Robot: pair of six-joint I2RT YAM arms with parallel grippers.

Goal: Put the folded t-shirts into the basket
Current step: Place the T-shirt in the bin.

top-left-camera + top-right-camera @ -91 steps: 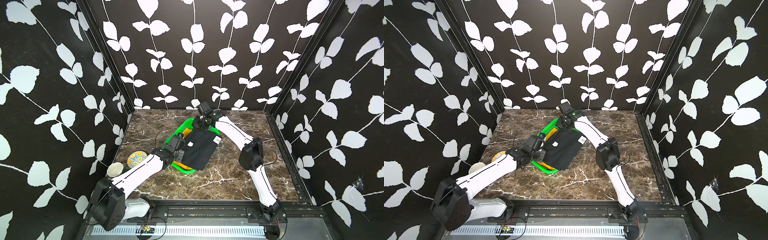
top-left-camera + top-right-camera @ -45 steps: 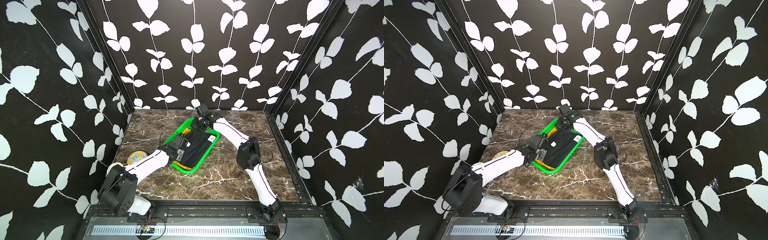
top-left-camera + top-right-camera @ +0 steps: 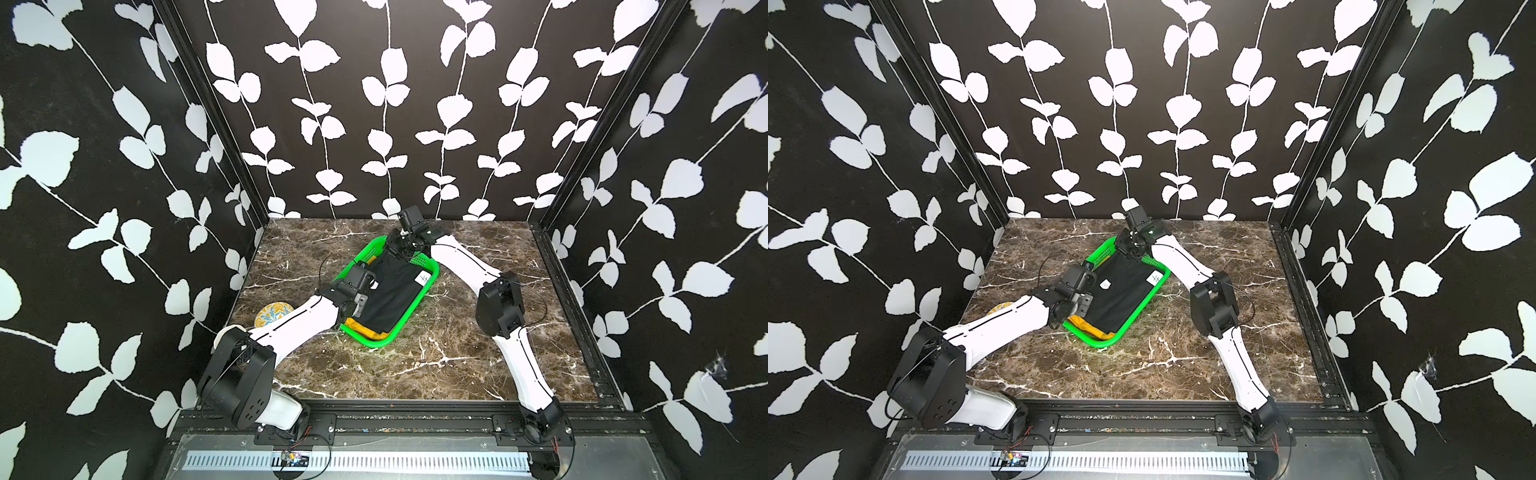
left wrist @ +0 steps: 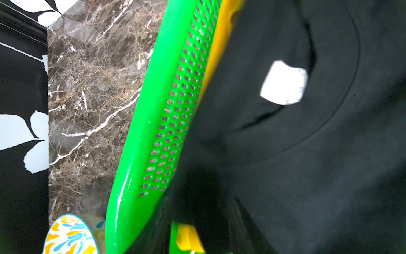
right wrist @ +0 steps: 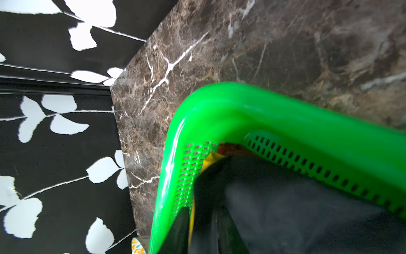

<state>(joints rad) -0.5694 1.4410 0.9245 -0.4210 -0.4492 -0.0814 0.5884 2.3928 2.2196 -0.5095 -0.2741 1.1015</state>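
The green basket (image 3: 376,343) (image 3: 1100,343) stands aslant mid-table. A black folded t-shirt (image 3: 395,291) (image 3: 1121,291) lies flat in it on a yellow one (image 3: 361,326) (image 3: 1084,323). A reddish scrap (image 5: 232,147) peeks out in the far corner. My left gripper (image 3: 368,291) (image 4: 200,199) is at the basket's left wall (image 4: 136,154), open, with the black shirt's edge (image 4: 307,176) between its fingers. My right gripper (image 3: 395,249) (image 5: 202,209) is in the far corner (image 5: 241,103), open a little over the black cloth (image 5: 296,209).
A patterned yellow-blue bowl (image 3: 272,313) (image 3: 1000,307) sits on the marble table left of the basket, partly behind my left arm. Black walls with white leaves close in on three sides. A black rail runs along the front edge.
The black t-shirt has come down from above the basket and now lies inside it. Both grippers sank with it, and their jaws have parted.
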